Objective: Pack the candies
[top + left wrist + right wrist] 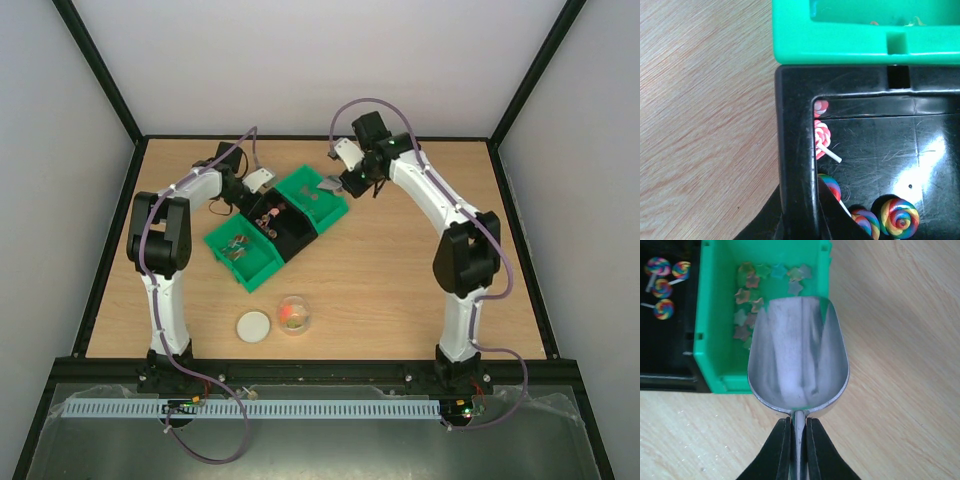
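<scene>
Overhead view of a wooden table [400, 290] with two robot arms reaching to a diagonal row of three small bins.

The right gripper [799, 422] has its fingers pinched tight on the thin handle of a metal scoop [797, 355], whose bowl is empty. In the right wrist view the scoop's long axis runs from 6 o'clock at the handle to 12 o'clock at the open lip. It hangs over the near wall of a green bin [707, 340].

The candies [747, 295], tiny star shapes in mixed colours, lie on the floor of that green bin. They spread from about 10 to 12 o'clock of the scoop's lip, just ahead of it and a little to its left. The right arm is therefore the nearer one. A forward, slightly leftward dip along the scoop's own axis looks like what the next move needs.

The left gripper [800, 225] straddles the side wall of the black bin [795, 150] next door, one finger outside and one inside. It appears closed on that wall, likely steadying the row. Striped lollipops [897, 215] lie in the black bin beside its inner finger.

In the overhead view a small clear jar [294, 314], with a few sweets already inside, stands well apart at about 6 o'clock from the bins. Its white lid [254, 326] lies just beside it at 8 o'clock
</scene>
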Robot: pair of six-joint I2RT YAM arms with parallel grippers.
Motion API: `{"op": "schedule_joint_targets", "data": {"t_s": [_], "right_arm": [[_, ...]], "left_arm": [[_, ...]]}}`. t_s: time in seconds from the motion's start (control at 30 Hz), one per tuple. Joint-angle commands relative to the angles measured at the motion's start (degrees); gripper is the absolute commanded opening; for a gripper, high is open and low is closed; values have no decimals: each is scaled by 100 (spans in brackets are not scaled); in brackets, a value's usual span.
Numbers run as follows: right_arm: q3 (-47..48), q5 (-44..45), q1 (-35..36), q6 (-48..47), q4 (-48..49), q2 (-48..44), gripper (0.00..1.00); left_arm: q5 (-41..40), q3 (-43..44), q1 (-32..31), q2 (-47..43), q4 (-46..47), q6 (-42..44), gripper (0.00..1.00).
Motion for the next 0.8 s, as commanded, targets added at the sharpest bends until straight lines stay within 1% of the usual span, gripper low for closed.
{"op": "schedule_joint_targets", "data": {"t_s": [0.0, 0.17, 0.33, 0.47, 0.6, 0.77], "right_arm": [[957, 422, -1, -136, -1190, 562, 1], [1596, 405, 91, -270, -1764, 979, 1], [1574, 443, 340, -245, -1877, 948, 1], [1539, 605, 439, -28, -1890, 957, 1], [1649, 889, 447, 185, -1949, 1216, 1], [2018, 912, 444, 334, -2167, 1594, 1]], "left_arm": [[-47, -131, -19, -98, -246, 162, 8], [-35, -126, -27, -89, -216, 124, 6], [-57, -111, -45, -96, -216, 49, 4], [-97, -156, -60, -135, -196, -1, 2], [-107, -242, -102, -187, -141, -8, 2], [-121, -257, -149, -209, -111, 4, 2]]}}
